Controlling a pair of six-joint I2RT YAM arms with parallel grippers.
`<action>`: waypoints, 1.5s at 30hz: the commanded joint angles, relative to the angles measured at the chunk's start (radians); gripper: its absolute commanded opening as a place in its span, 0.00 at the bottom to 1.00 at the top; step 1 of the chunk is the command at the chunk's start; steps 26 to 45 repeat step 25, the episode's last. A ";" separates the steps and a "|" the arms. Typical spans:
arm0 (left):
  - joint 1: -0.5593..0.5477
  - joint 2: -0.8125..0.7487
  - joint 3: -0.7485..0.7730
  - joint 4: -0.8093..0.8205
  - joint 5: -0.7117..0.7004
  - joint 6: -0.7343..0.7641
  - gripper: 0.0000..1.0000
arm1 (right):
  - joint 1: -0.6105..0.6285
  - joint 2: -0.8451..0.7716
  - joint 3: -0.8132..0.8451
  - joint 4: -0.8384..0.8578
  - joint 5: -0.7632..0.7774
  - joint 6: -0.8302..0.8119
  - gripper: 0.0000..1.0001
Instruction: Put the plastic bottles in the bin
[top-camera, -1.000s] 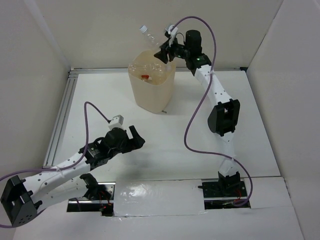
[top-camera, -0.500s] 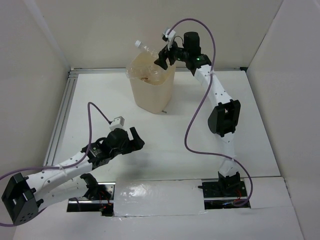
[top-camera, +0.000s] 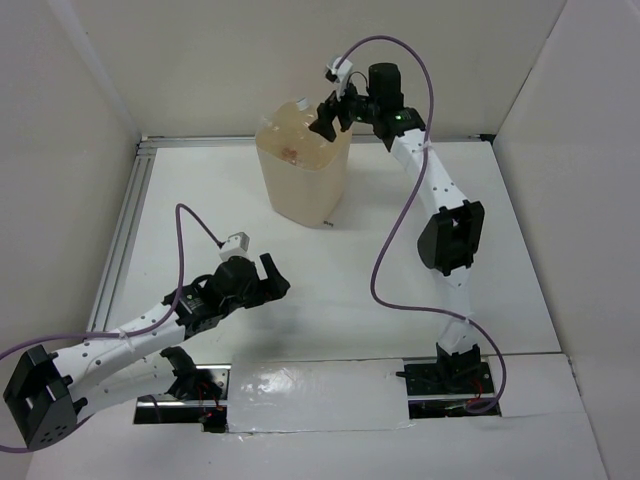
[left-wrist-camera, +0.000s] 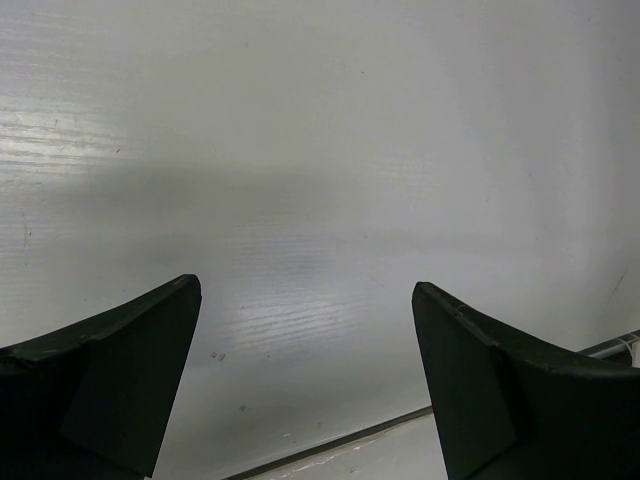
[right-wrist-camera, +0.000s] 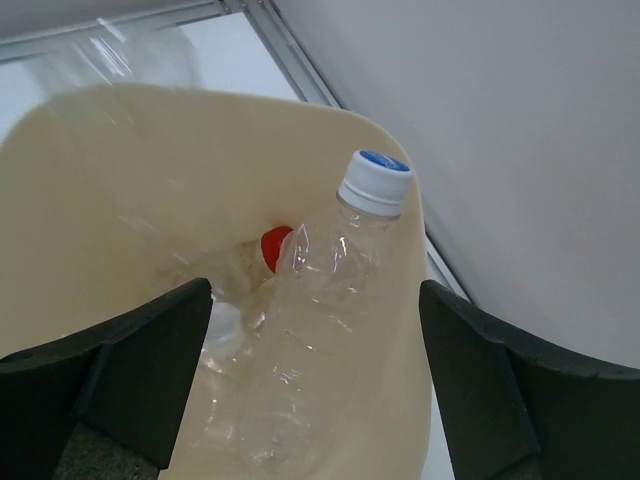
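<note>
The cream-beige bin (top-camera: 310, 195) stands at the back of the table. My right gripper (top-camera: 327, 113) hovers open over its far rim. In the right wrist view a clear bottle with a blue-and-white cap (right-wrist-camera: 320, 330) leans inside the bin (right-wrist-camera: 60, 220) between my open fingers, free of them. A red cap (right-wrist-camera: 272, 246) and a white cap (right-wrist-camera: 222, 326) of other bottles show deeper in the bin. My left gripper (top-camera: 270, 276) is open and empty, low over the bare table; its wrist view shows only white table between the fingers (left-wrist-camera: 110, 370).
White walls enclose the table on three sides. An aluminium rail (top-camera: 125, 230) runs along the left edge and the back. The purple cables loop above both arms. A dark seam (left-wrist-camera: 340, 440) crosses the table under the left gripper.
The clear bottle that my right gripper held above the bin's rim has left the gripper and dropped into the bin. The left arm has barely moved.
</note>
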 joint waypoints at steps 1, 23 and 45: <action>0.003 -0.010 0.015 0.036 -0.003 0.005 1.00 | 0.007 -0.152 0.004 0.080 0.010 0.044 0.91; 0.012 0.061 0.230 0.010 -0.001 0.307 1.00 | -0.131 -1.017 -1.123 -0.177 0.667 0.315 0.99; 0.023 0.084 0.286 -0.018 -0.010 0.354 1.00 | -0.171 -1.123 -1.221 -0.162 0.667 0.315 0.99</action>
